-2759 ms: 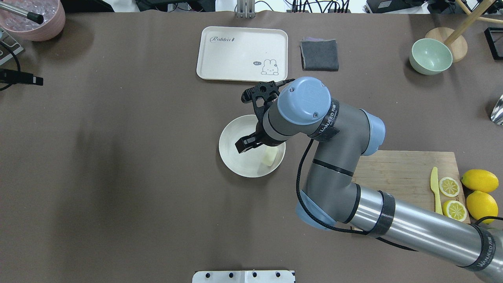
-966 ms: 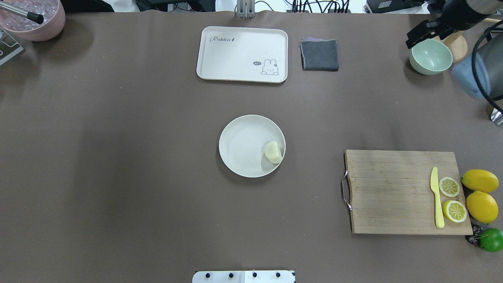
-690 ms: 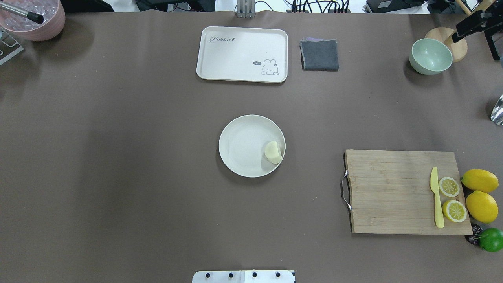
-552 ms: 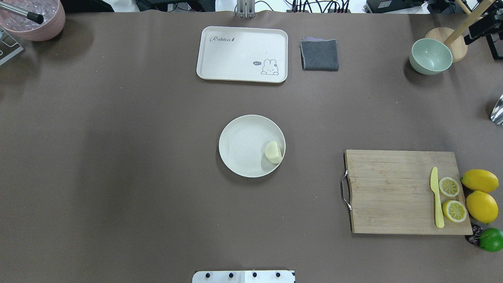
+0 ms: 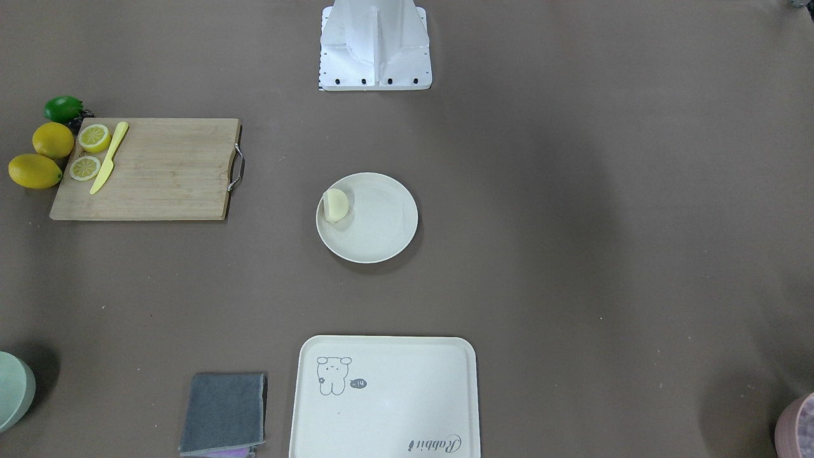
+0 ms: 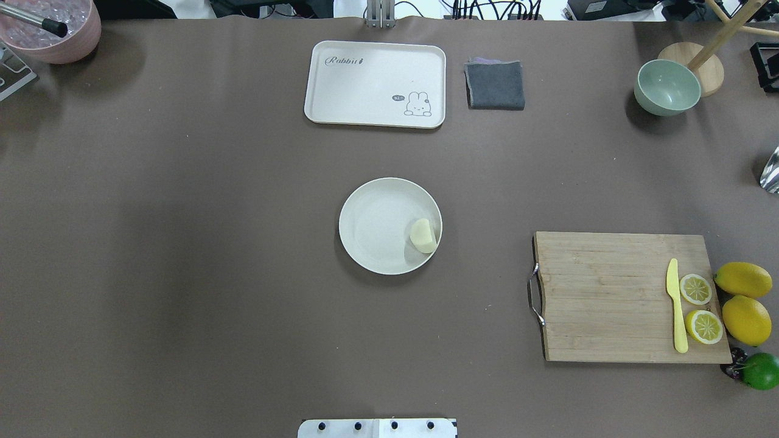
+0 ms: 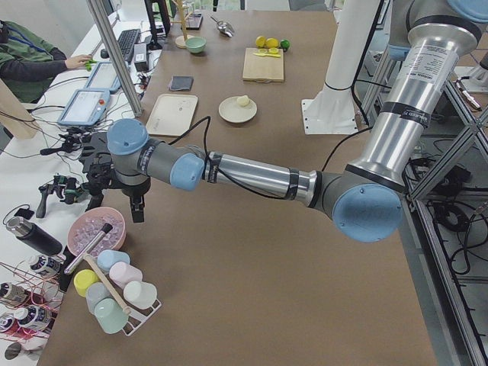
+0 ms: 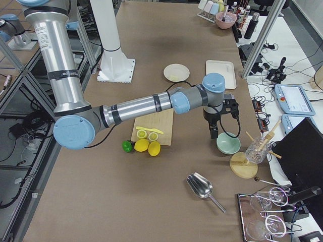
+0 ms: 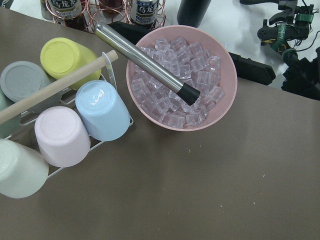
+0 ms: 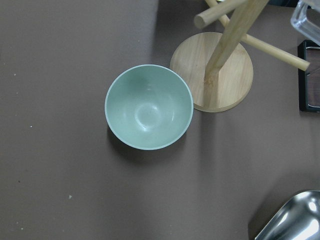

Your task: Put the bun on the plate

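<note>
The pale cream bun [image 6: 423, 236] lies inside the round off-white plate [image 6: 365, 201], against its right rim, at the table's middle. In the front-facing view the bun [image 5: 336, 205] sits at the left edge of the plate [image 5: 381, 238]. Nothing touches either one. In the exterior left view my left gripper [image 7: 114, 204] hangs over the pink ice bowl at the table's left end. In the exterior right view my right gripper [image 8: 214, 133] hangs high above the table near the green bowl at the right end. I cannot tell whether either gripper is open or shut. No fingers show in the wrist views.
A cream tray [image 6: 375, 83] and a grey cloth [image 6: 495, 85] lie at the far side. A green bowl [image 6: 667, 87] and a wooden stand [image 6: 706, 67] stand far right. The cutting board [image 6: 608, 298] holds a knife and lemon halves, with lemons beside it. The pink ice bowl [image 9: 180, 80] stands next to a cup rack.
The right arm, earlier over the plate beside the bun, has drawn back to the far right and left the overhead view. The bun has stayed on the plate.
</note>
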Controlling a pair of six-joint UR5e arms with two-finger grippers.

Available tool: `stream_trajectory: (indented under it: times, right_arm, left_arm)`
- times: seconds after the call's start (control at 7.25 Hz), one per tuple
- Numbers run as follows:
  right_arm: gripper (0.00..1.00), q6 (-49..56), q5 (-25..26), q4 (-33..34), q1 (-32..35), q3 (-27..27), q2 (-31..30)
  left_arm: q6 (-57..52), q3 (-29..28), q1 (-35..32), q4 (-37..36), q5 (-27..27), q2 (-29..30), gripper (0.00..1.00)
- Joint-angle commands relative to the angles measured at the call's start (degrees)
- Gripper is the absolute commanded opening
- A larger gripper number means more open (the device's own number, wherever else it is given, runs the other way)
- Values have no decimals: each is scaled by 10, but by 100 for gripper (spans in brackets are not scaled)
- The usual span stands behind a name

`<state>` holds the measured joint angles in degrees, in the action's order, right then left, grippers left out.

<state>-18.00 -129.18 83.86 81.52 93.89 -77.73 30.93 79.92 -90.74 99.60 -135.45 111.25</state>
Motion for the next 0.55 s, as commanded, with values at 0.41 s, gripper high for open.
stream_trajectory:
  times: [0.41]
  right_arm:
    - [100, 15, 2, 0, 7, -1, -15]
  left_arm:
    - [-3, 1, 2, -12, 15, 3, 98]
